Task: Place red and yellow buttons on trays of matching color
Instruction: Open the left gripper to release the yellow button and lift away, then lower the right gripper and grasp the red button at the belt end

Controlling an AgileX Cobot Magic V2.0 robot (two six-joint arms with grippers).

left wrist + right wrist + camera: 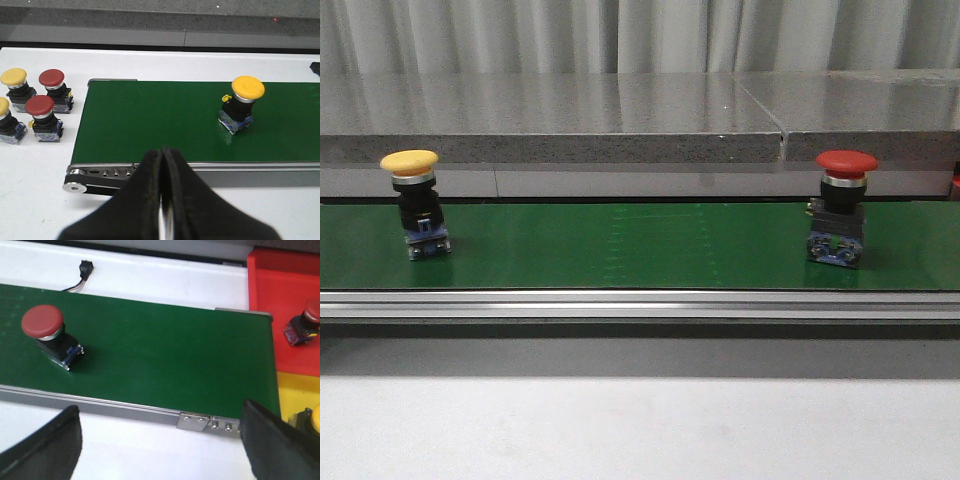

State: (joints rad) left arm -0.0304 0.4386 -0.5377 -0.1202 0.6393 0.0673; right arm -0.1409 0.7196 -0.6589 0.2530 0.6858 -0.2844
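Spares: two yellow-capped and two red-capped buttons cluster on the white table, just off the left end of the belt, seen from the left wrist camera.
Left gripper: black fingers pressed together, nothing between them, hanging over the near rail of the conveyor.
Belt: a green conveyor strip running across the front view, with a silver rail along its near edge.
Yellow button: upright on the belt's left part, mushroom cap up.
Red button: upright on the belt's right part, well apart from the yellow one.
Right gripper: fingers spread wide and empty, poised at the near rail close to the belt's right end.
Red tray: beyond the belt's right end, one red-capped button lying in it.
Yellow tray: just beside the red tray, a yellow-capped button partly visible at the frame edge.
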